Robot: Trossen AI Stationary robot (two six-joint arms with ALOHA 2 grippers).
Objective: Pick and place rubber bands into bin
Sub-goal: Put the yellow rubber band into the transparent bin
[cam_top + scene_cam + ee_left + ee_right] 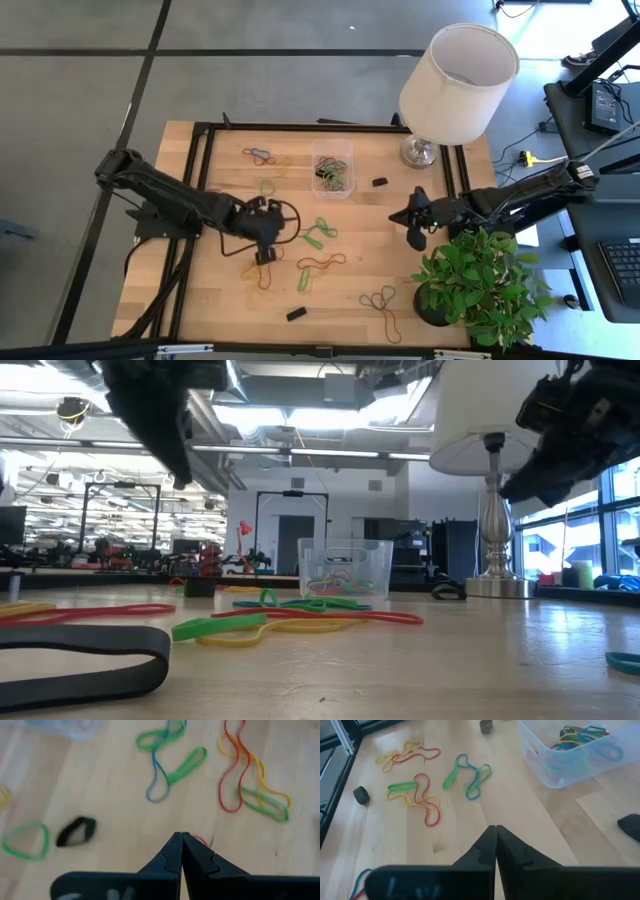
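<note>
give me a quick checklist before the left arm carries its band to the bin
1. Left gripper shut: ok, fingertips meet.
2. Band held: cannot tell; only a sliver of red shows at the tips.
3. Bin open and upright, with room: ok, some bands already lie inside.
4. Right gripper out of the way: ok, almost shut at the table's right side, near the plant.
5. Lampshade clear of the bin: ok, it stands to the right of it.
6. Loose rubber bands left on the table: ok, many remain.

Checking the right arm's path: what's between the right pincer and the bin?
In the high view, one small black block lies between the right pincer and the bin; otherwise bare wood.
</note>
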